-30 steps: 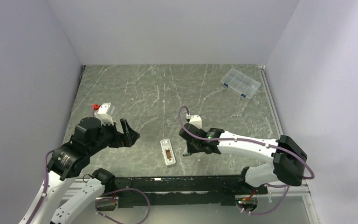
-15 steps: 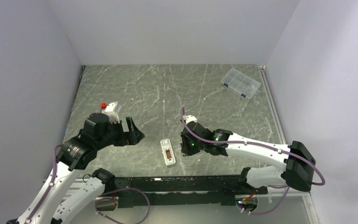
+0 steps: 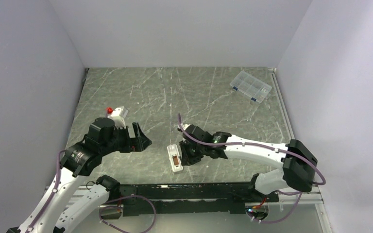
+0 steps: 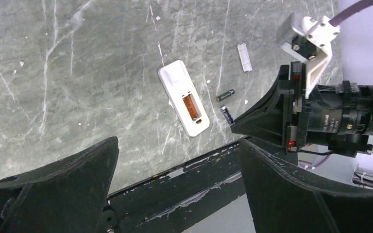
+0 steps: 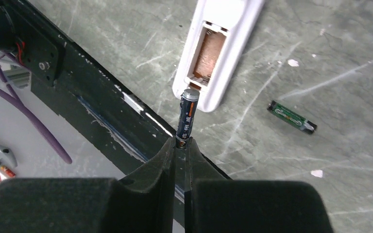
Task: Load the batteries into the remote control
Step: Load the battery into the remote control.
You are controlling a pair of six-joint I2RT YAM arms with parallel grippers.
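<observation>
The white remote control (image 3: 175, 158) lies back-up near the table's front edge with its battery bay open; it also shows in the left wrist view (image 4: 183, 103) and the right wrist view (image 5: 218, 48). My right gripper (image 5: 181, 142) is shut on one dark battery (image 5: 187, 113), which sticks out past the fingertips just short of the remote's near end. The other battery (image 5: 291, 117) lies loose on the table to the right, also seen in the left wrist view (image 4: 225, 95). My left gripper (image 3: 138, 138) is open and empty, held above the table left of the remote.
A small white sliver, the battery cover (image 4: 244, 57), lies beyond the loose battery. A clear compartmented box (image 3: 250, 86) sits at the far right. The black front rail (image 3: 184, 189) runs just in front of the remote's near end.
My right gripper has moved left with the battery, from right of the remote to right beside its near end. My left arm came down and shifted slightly toward the remote.
</observation>
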